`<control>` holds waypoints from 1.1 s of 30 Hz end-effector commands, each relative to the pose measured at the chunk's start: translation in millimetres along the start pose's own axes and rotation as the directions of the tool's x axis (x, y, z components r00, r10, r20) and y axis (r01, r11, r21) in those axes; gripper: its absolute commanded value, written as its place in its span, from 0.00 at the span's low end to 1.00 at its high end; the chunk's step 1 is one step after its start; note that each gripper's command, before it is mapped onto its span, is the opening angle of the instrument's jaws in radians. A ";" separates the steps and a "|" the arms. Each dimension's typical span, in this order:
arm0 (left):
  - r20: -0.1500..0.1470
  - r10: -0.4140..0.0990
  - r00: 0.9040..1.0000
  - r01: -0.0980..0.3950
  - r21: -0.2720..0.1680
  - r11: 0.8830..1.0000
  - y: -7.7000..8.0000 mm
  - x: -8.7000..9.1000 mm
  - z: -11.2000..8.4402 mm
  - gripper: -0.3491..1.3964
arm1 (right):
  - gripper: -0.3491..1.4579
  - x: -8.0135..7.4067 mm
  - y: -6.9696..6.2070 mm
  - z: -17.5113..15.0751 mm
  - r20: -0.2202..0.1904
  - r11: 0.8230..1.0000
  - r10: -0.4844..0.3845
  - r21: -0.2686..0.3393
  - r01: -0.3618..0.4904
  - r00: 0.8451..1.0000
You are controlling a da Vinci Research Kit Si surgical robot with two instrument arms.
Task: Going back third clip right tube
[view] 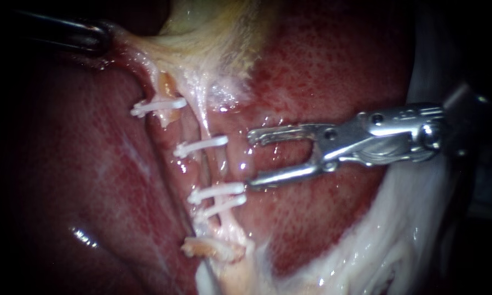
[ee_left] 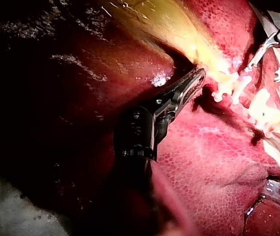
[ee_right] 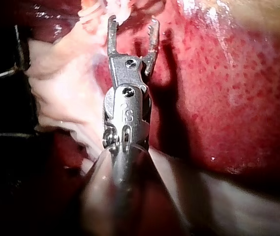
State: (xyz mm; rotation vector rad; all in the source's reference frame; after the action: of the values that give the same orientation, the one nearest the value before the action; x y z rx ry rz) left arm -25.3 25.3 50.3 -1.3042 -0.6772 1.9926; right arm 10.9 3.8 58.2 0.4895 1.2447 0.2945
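Observation:
Several white clips cross the pale tubes below the gallbladder [view: 213,33]. One clip [view: 157,105] sits on the left tube. Three sit on the right tube [view: 205,123]: an upper clip [view: 200,146] and a lower pair [view: 216,191], [view: 223,206]. My right instrument [view: 250,159] stands just right of these clips, apart from them, its jaws wide open and empty; the right wrist view shows the same instrument [ee_right: 133,22]. My left instrument [view: 95,38] is shut on gallbladder tissue at upper left, pulling it taut. The left wrist view shows that instrument [ee_left: 193,80] too.
Red liver [view: 322,65] surrounds the tubes on both sides. Pale white tissue [view: 421,218] lies under and below the right instrument's shaft. A cut tissue stump [view: 210,248] sits below the lowest clips.

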 end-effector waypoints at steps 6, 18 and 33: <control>0.000 0.000 1.000 0.000 -0.001 1.000 0.0 0.0 0.1 0.00 | 0.47 -0.7 -1.6 -2.6 0.017 0.996 -0.074 -0.043 0.075 0.997; 0.001 0.012 1.000 -0.012 -0.012 1.000 -0.9 -2.1 3.4 0.00 | 0.47 -1.5 -1.9 -5.0 0.019 0.994 -0.097 -0.041 0.097 0.995; 0.036 0.032 0.999 -0.031 -0.028 0.999 -2.4 -4.9 7.6 0.00 | 0.47 -1.7 -2.1 -5.5 0.019 0.994 -0.098 -0.038 0.098 0.995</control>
State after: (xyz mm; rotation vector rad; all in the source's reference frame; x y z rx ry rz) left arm -30.4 22.6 57.8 -1.3054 -0.7076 2.0449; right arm 5.0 2.2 57.2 0.3954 1.2398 0.2305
